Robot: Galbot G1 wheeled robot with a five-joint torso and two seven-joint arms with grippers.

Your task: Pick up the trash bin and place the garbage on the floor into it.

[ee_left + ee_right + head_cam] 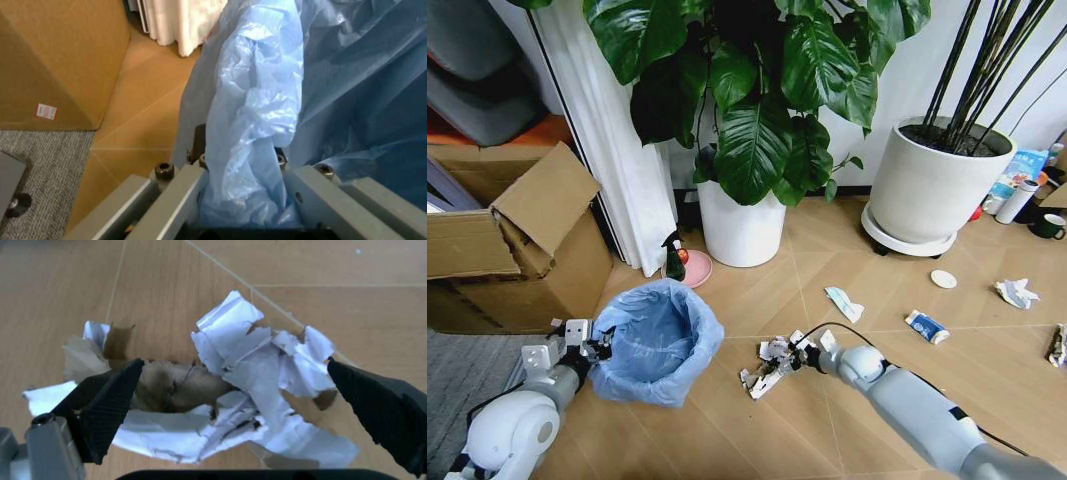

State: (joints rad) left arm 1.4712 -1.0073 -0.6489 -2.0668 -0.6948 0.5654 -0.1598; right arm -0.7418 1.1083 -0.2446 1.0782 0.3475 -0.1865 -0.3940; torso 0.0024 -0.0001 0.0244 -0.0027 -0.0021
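Observation:
The trash bin (pixel 659 342), lined with a crinkly light blue bag (pixel 253 110), stands on the floor (pixel 827 420) at lower left. My left gripper (pixel 593 346) is shut on its near-left rim, with the bag pinched between the fingers (pixel 175 192). My right gripper (pixel 772 366) is low over the floor, open, straddling a crumpled white paper wad (pixel 233 390); its black fingertips (pixel 107 405) flank the wad. More garbage lies to the right: a wrapper (pixel 843 303), a blue-and-white carton (pixel 926 326), a white paper wad (pixel 1015 292) and a silvery wrapper (pixel 1057 345).
An open cardboard box (pixel 512 245) stands left of the bin, with grey carpet (pixel 457 380) in front. Two white plant pots (pixel 740 228) (pixel 935 190) line the wall. A pink dish with a spray bottle (pixel 687 266) sits behind the bin. A dark green mug (pixel 1049 226) is far right.

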